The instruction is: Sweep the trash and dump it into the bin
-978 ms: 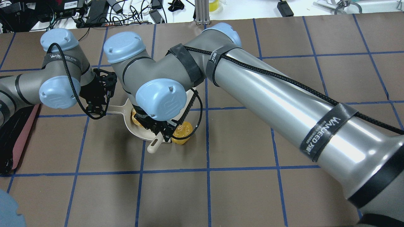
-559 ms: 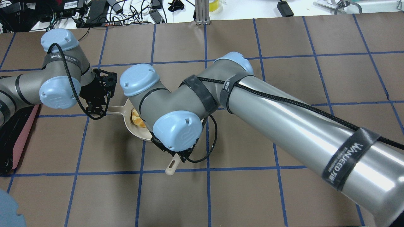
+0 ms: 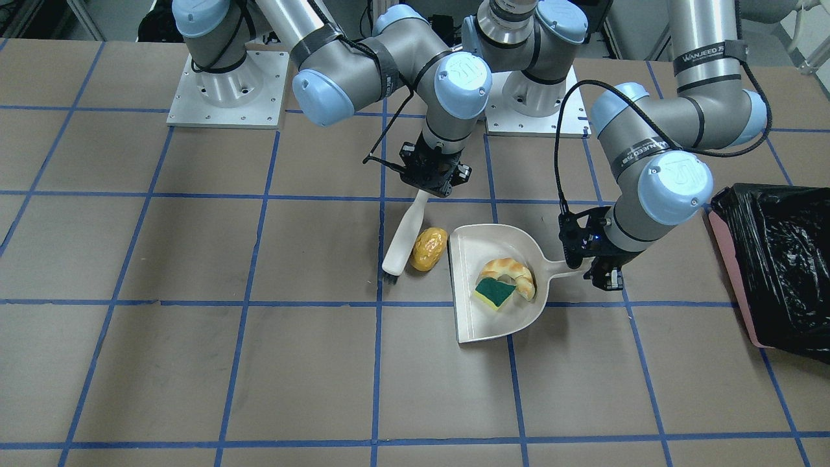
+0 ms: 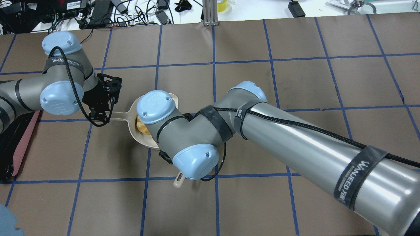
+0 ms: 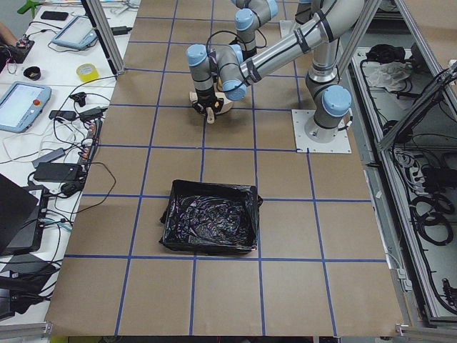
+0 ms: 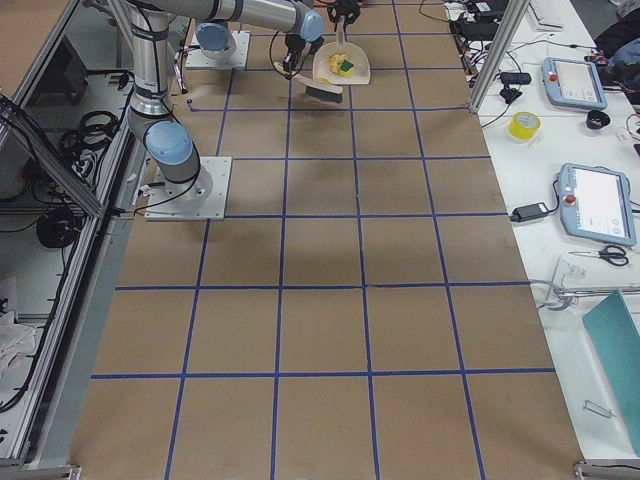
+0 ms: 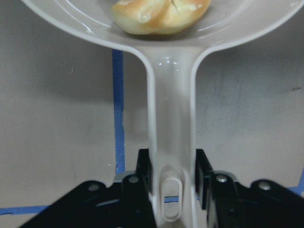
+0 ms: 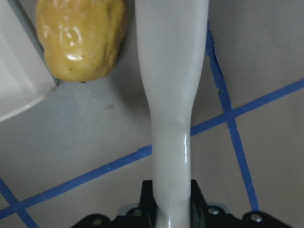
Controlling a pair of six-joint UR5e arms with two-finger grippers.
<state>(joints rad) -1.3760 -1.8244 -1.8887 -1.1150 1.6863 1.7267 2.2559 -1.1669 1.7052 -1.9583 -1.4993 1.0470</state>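
Brown table (image 3: 194, 363), blue tape grid. Left claw (image 3: 589, 269) clenched on the dustpan (image 3: 480, 324) handle; croissant (image 3: 512, 269) and sponge (image 3: 494, 292) lie in the pan just ahead of it. Right claw (image 3: 431, 176) grasps the brush (image 3: 402, 243) handle; potato (image 3: 428, 248) ahead of it, just beside the brush, outside the pan. Bin (image 3: 778, 259) off to the left claw's outer side, apart.

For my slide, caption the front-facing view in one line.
Right end effector holds the brush beside the potato toy; croissant and sponge lie in the dustpan the left end effector grips.
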